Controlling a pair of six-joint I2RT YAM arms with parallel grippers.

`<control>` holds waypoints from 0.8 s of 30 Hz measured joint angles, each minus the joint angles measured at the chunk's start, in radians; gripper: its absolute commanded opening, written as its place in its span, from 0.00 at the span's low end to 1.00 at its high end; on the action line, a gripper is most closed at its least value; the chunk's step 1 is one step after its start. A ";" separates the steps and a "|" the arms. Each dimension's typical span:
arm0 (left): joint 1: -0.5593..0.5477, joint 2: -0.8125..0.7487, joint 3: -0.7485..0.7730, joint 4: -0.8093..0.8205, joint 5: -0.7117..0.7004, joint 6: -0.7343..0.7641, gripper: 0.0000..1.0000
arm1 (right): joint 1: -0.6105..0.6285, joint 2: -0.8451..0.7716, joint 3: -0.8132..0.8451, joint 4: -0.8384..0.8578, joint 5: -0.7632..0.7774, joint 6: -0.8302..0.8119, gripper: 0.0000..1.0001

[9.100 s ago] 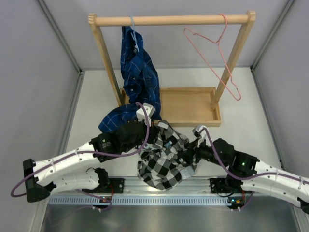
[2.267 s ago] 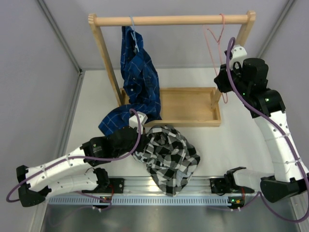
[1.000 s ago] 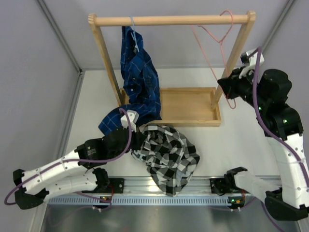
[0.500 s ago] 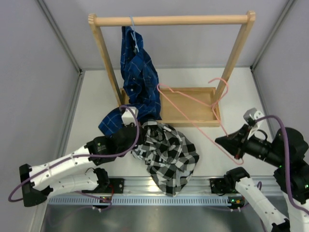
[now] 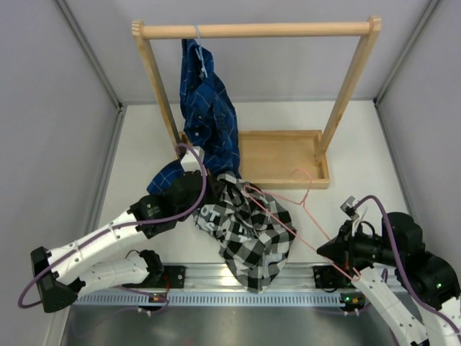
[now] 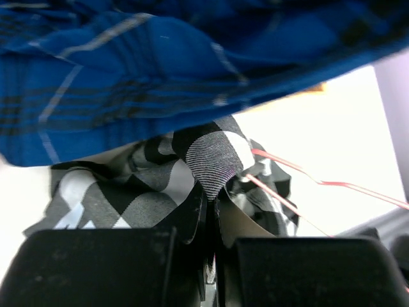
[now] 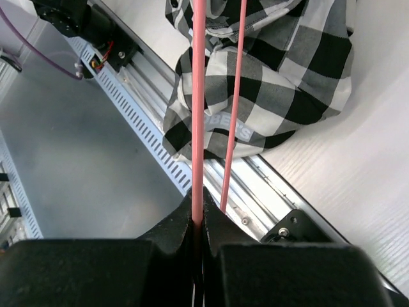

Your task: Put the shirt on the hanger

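White table (image 5: 140,155): shirt (image 5: 253,232), rack (image 5: 282,156) (wooden)

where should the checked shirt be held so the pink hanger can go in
The shirt is probably best pinched at the narrow fold on its far left edge, coming from the left, where the left tool is shut on it: the rest lies crumpled wide, and the pink hanger reaches in from the right.

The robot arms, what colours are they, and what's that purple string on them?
The left arm and right arm are made of long white tubes with chunky black joints. The string is a purple cable, and one loops along each arm. The left gripper and right gripper each end in two blocky black fingers.
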 measured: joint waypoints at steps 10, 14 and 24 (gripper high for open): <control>0.000 0.025 0.002 0.042 0.114 0.021 0.00 | 0.000 0.034 0.039 -0.011 -0.043 0.004 0.00; 0.000 0.028 0.003 0.043 0.110 0.024 0.00 | 0.010 0.043 0.131 -0.011 -0.032 -0.011 0.00; 0.001 0.063 0.048 0.042 0.141 0.049 0.00 | 0.047 0.040 0.123 -0.024 -0.018 -0.020 0.00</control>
